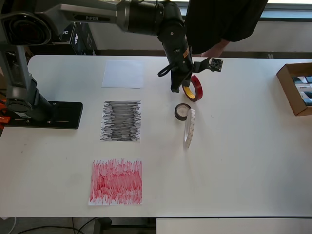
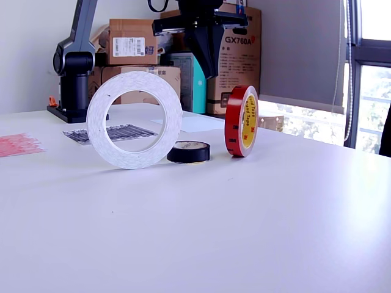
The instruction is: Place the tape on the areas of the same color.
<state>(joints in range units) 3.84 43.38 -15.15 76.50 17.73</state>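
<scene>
The red tape roll (image 1: pixel 196 88) (image 2: pixel 241 121) stands on edge right of the table's middle. The small black roll (image 1: pixel 182 111) (image 2: pixel 189 152) lies flat just in front of it. The thin white roll (image 1: pixel 189 128) (image 2: pixel 134 119) stands on edge nearest the exterior camera. My gripper (image 1: pixel 174 88) (image 2: pixel 208 73) hangs above the table, just left of the red roll in both views, holding nothing. Its fingers read as one dark tapered shape. The white sheet (image 1: pixel 123 74), the black sheet (image 1: pixel 121 121) (image 2: pixel 110 133) and the red sheet (image 1: pixel 116 182) (image 2: pixel 17 144) lie in a column at the overhead view's left, all bare.
The arm's base plate (image 1: pixel 46 115) sits at the overhead view's left edge. An open cardboard box (image 1: pixel 288 87) stands at the right edge. A person (image 1: pixel 219 24) stands behind the far edge. Stacked cartons (image 2: pixel 137 58) are behind the table in the exterior view.
</scene>
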